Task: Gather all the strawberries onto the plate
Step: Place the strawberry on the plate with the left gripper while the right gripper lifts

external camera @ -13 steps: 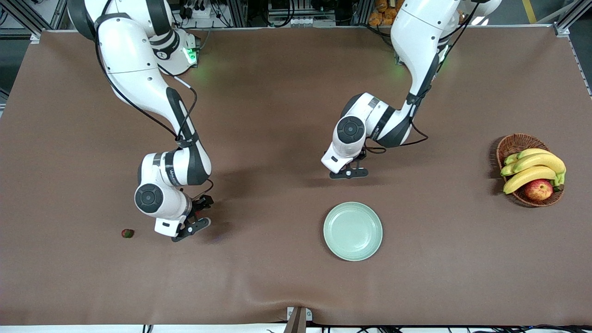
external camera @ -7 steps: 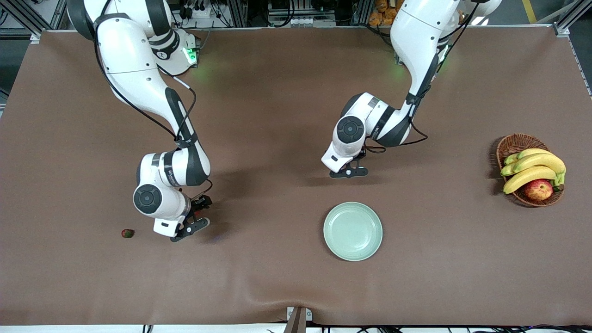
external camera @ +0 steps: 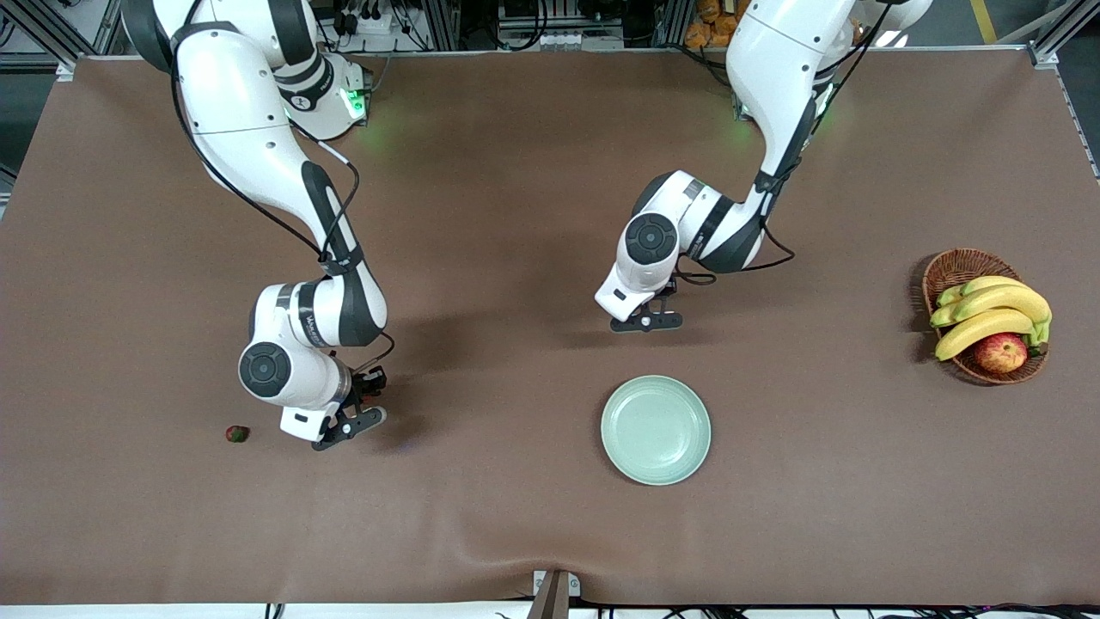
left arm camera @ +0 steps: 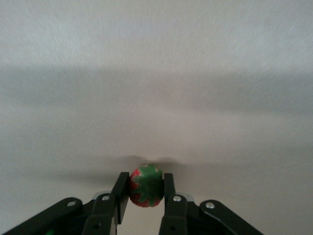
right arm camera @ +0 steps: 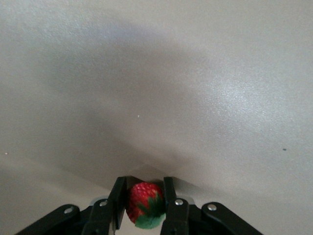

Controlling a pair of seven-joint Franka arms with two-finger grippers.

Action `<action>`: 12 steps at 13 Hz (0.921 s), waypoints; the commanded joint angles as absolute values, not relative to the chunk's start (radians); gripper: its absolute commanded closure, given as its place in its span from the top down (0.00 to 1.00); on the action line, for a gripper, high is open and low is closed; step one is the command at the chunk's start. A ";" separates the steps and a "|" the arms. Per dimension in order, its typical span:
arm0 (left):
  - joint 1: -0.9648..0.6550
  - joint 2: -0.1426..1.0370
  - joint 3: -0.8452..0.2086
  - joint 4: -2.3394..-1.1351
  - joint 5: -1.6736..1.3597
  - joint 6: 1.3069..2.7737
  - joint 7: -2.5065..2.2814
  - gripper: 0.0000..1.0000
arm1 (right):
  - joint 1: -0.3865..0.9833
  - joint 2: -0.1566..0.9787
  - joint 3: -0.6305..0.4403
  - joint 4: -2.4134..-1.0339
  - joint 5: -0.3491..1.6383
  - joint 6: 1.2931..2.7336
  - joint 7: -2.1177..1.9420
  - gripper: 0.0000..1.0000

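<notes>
Red strawberry [left arm camera: 145, 186] clamped in left gripper [left arm camera: 145, 193], low over desk [external camera: 516, 516] above plate [external camera: 656, 430]. Right gripper [right arm camera: 144, 203] clamps second strawberry [right arm camera: 144, 204]; third strawberry [external camera: 237, 433] lies beside it.

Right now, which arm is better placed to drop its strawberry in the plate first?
Left. The left gripper, jaws shut on a strawberry, sits just above the plate in the front view. The right gripper holds its strawberry much farther off.
</notes>
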State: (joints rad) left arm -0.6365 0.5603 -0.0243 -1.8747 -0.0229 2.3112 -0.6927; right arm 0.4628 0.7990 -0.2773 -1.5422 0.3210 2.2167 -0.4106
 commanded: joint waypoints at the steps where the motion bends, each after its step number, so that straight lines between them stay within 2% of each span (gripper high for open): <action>1: -0.609 0.523 -0.020 -1.795 -0.006 2.209 -0.698 0.08 | 0.457 0.746 -0.261 -1.552 0.344 2.214 -0.433 0.03; 4: -0.531 0.537 -0.018 -1.683 0.000 2.192 -0.666 0.08 | 0.460 0.707 -0.261 -1.531 0.344 2.214 -0.430 0.02; 8: -0.417 0.667 -0.021 -1.478 -0.008 2.210 -0.516 0.10 | 0.495 0.638 -0.261 -1.531 0.345 2.204 -0.422 0.01; 12: -0.405 0.744 -0.020 -1.443 -0.006 2.388 -0.514 0.13 | 0.573 0.586 -0.261 -1.558 0.347 2.134 -0.359 0.00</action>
